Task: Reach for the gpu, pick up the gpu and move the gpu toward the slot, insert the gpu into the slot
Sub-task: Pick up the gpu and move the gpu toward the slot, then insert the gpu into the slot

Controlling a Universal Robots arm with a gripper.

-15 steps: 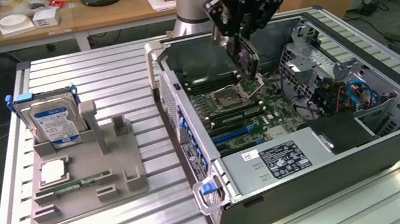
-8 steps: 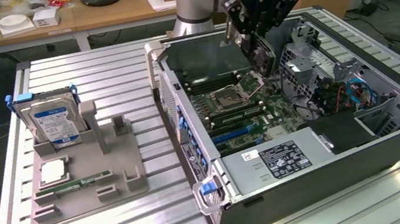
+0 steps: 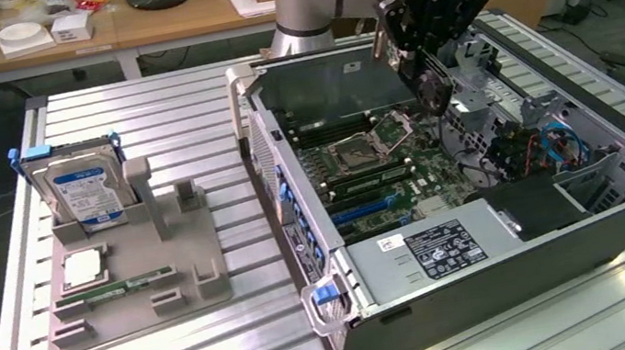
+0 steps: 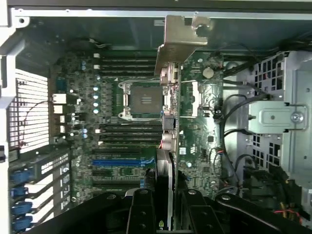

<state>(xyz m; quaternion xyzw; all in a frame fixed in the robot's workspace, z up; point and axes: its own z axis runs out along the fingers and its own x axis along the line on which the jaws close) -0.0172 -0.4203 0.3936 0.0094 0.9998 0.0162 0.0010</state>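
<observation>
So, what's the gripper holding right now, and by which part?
The gpu, pinched across its flat faces by the gripper, away from its metal bracket.

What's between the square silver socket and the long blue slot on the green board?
In the wrist view, long black memory-stick slots lie between the square silver socket and the long blue slot.

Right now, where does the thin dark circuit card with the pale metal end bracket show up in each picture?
Exterior view: the gpu hangs from the gripper over the open grey computer case, towards the exterior view's right.
Wrist view: the gpu is edge-on, clamped between the black fingers, bracket farthest out.
Shared landmark: the square silver CPU socket.
</observation>
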